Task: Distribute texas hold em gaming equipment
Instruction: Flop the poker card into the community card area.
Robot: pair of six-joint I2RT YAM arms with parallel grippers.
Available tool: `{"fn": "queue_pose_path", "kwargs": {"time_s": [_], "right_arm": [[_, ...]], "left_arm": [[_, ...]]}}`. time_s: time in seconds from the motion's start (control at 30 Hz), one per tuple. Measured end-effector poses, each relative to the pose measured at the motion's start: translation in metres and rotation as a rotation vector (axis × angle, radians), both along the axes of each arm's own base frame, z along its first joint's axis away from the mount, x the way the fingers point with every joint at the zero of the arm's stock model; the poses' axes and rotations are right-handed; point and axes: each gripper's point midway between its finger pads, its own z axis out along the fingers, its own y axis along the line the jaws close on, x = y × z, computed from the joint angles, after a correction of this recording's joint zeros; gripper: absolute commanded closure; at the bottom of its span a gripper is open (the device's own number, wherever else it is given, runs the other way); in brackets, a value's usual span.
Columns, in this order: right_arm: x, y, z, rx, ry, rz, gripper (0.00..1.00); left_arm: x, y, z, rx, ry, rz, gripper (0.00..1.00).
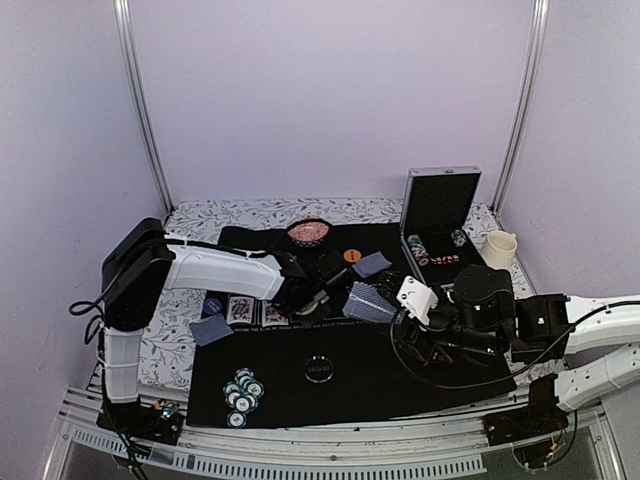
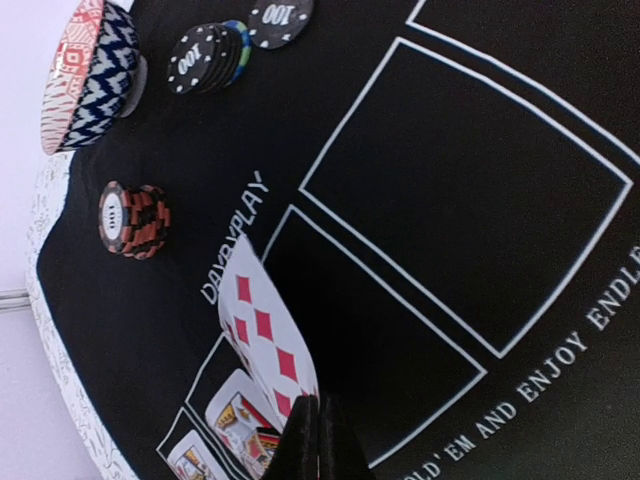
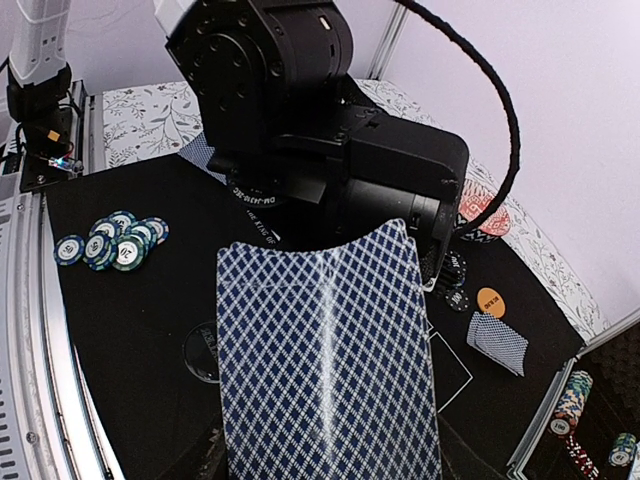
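My left gripper [image 2: 322, 408] is shut on the lower edge of a face-up diamonds card [image 2: 262, 330], which it holds tilted above the mat's white rectangles. Face-up cards [image 2: 232, 418] lie in the rectangles beside it. A deck of blue diamond-backed cards [image 3: 325, 360] is held in my right gripper [image 1: 398, 310], whose fingers the deck hides. Red chips [image 2: 135, 218] and black chips [image 2: 210, 55] are stacked near the bowl. Teal chips [image 1: 243, 392] lie at the mat's near left. An orange button [image 1: 352, 255] sits by a small pile of face-down cards [image 1: 372, 264].
A patterned bowl [image 1: 309, 232] stands at the back of the black mat [image 1: 420, 385]. The open silver case [image 1: 440, 215] with chips and a white cup [image 1: 498, 248] are at the back right. More face-down cards [image 1: 210, 328] lie left of the mat. A round dark button [image 1: 318, 368] lies mid-mat.
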Motion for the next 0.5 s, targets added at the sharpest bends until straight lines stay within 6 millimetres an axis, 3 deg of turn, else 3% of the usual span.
{"fn": "queue_pose_path", "kwargs": {"time_s": [0.5], "right_arm": [[0.0, -0.001, 0.001, 0.003, -0.001, -0.005, 0.51]], "left_arm": [[-0.02, -0.019, -0.028, -0.095, 0.168, 0.02, 1.0]]}}
